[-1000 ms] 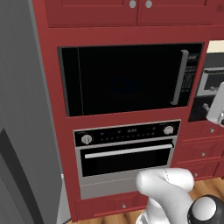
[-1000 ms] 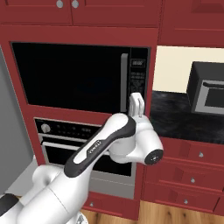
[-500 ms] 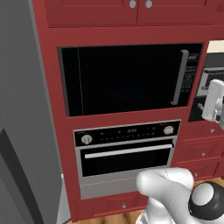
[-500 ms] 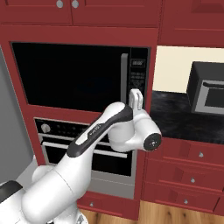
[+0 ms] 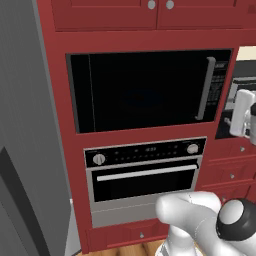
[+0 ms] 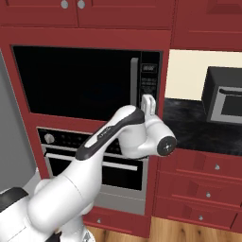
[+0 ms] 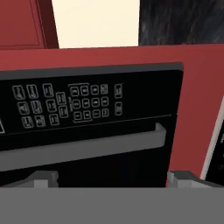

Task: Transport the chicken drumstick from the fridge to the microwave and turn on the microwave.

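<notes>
The gripper (image 7: 109, 178) was spread wide and empty, facing the microwave (image 5: 150, 90) close to its handle (image 7: 83, 148) and button panel (image 7: 65, 105). The door looked closed; the chicken drumstick could not be seen behind the dark glass. Pressing start probably called for lining one fingertip squarely on a single button and pushing gently, clear of the handle.

One built-in microwave (image 5: 145, 90), one built-in oven (image 5: 145, 172), one fridge (image 5: 25, 125), one small appliance on the counter.
</notes>
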Robot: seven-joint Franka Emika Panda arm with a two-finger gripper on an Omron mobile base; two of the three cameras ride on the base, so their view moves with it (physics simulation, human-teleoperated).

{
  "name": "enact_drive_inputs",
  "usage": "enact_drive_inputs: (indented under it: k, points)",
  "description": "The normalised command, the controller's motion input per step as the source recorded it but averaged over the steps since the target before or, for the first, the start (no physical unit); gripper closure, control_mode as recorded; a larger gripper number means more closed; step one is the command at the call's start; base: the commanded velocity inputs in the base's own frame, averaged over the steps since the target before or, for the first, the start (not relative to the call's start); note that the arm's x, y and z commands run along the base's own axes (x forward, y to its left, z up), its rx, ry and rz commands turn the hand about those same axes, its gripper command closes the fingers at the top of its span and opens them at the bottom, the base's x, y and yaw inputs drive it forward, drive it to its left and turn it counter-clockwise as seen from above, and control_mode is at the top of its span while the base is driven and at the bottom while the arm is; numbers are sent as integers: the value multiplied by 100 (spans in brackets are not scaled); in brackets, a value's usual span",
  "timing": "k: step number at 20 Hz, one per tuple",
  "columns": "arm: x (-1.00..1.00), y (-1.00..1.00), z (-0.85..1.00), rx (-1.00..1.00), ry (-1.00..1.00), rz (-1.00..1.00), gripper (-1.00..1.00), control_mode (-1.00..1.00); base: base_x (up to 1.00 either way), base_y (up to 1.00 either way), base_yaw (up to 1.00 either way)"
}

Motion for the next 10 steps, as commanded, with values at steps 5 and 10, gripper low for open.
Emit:
enact_drive_inputs:
  k: [5,10]
  points:
    - [16,0,-23,0,7,0,-100,-100,0,0,0]
    - [19,-2,-14,3,6,0,-100,-100,0,0,0]
